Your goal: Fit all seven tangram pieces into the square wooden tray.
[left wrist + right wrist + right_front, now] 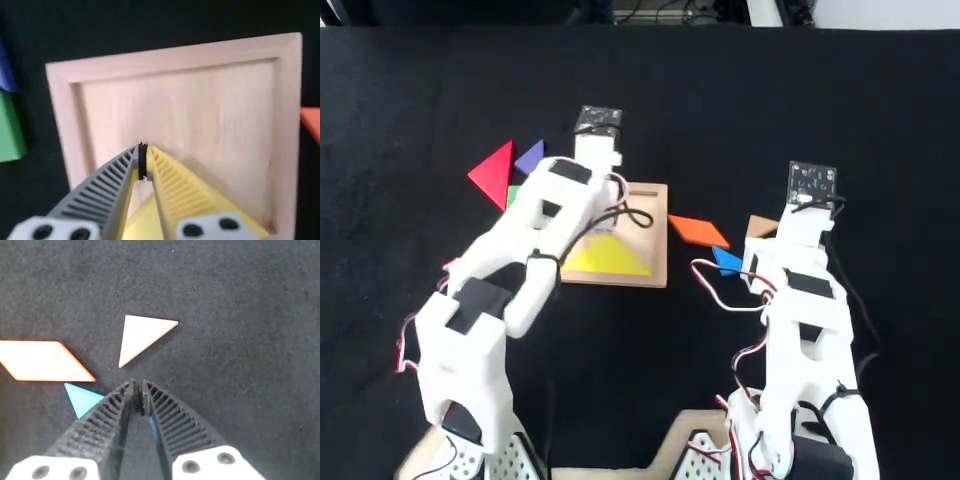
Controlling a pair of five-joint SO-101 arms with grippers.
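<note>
The square wooden tray (658, 262) lies mid-table with a yellow triangle (606, 257) flat inside it. My left gripper (141, 161) is shut just above the tray's floor (200, 110), at the tip of the yellow triangle (142, 222), with nothing visible between its fingers. Left of the tray are a red triangle (494, 173), a purple triangle (531, 157) and a green piece (512, 196) half hidden by the arm. My right gripper (138, 397) is shut over a blue triangle (81, 398). Beside it lie an orange parallelogram (42, 361) and a pale triangle (142, 335).
Black cloth covers the table. The left arm (535, 240) stretches across the tray's left half. The right arm (805, 290) stands right of the orange parallelogram (698, 230) and blue triangle (726, 260). Open cloth lies in front of the tray.
</note>
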